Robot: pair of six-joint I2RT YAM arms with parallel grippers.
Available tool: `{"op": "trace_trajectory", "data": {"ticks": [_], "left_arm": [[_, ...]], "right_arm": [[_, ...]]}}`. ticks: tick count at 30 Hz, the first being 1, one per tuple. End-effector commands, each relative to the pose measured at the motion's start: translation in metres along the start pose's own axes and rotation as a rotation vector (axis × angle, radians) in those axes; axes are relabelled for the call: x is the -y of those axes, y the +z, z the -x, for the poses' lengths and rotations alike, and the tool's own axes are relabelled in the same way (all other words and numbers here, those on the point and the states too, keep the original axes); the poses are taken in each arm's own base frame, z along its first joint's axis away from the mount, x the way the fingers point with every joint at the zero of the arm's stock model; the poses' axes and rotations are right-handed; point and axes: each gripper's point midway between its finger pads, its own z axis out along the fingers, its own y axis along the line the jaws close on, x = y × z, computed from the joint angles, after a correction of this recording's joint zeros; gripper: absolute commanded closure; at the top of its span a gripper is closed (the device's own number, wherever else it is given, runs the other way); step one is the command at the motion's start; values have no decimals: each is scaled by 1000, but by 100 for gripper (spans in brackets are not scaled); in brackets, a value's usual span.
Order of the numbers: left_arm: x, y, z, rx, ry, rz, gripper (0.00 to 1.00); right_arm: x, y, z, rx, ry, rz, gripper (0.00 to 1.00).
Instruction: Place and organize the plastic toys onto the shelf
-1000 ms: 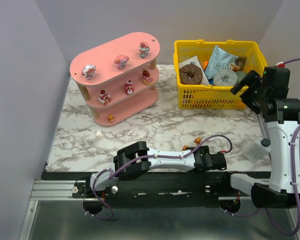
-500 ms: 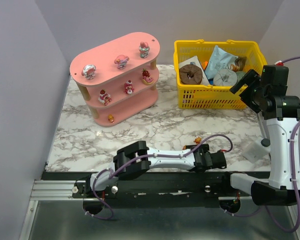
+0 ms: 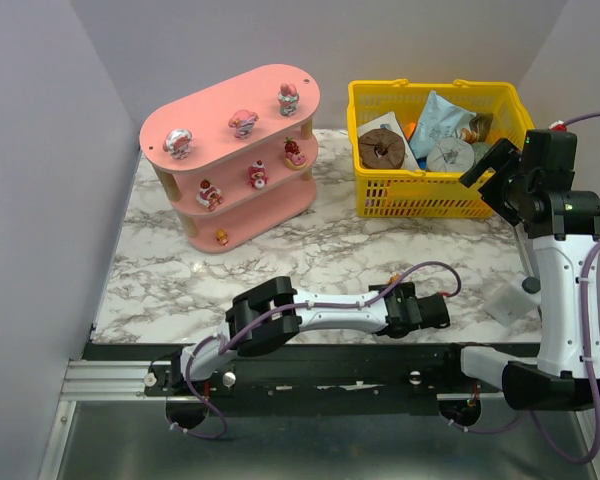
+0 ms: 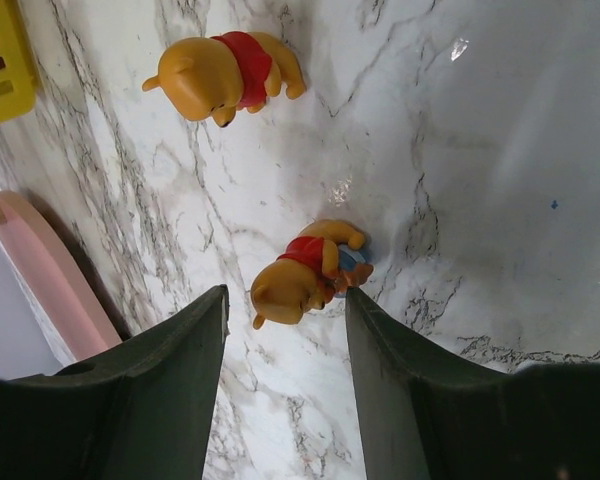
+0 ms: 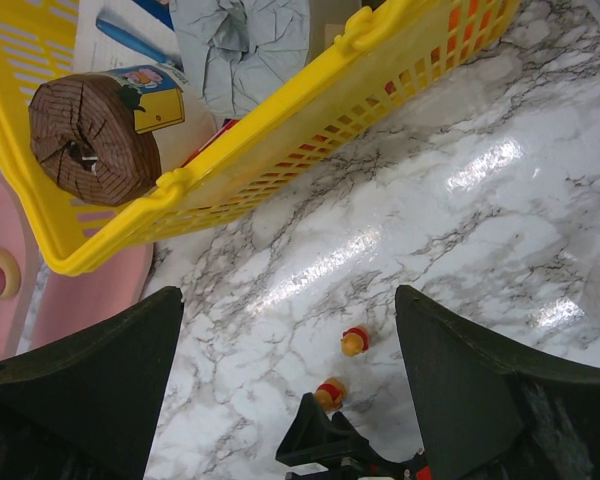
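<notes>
Straddling a bear toy (image 4: 305, 275) hidden from the top view, left gripper (image 4: 286, 297) is closing — right gripper (image 5: 288, 295) stands open.

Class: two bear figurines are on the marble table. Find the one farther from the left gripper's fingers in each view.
Top external: the bear figurine is low, right of centre.
Left wrist: bear figurine at upper left, beyond the other bear.
Right wrist: bear figurine at lower centre, the upper of the pair.
Shared landmark: the yellow basket.
</notes>
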Motion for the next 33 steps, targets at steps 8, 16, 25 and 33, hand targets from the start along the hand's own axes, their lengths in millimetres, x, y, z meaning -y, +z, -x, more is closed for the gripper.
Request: {"op": "trace_trajectory", "data": {"ticks": [8, 16, 25, 33], "left_arm": [[6, -3, -6, 7, 4, -65, 57], [4, -2, -6, 4, -9, -54, 77], [-12, -2, -11, -7, -11, -4, 93], [-44, 1, -27, -34, -76, 25, 93]], "right_arm": [[-3, 6, 8, 22, 2, 5, 7], [-7, 7, 9, 18, 5, 17, 8], [-14, 0, 19, 45, 7, 44, 8], [-16, 6, 20, 52, 13, 50, 8]]}}
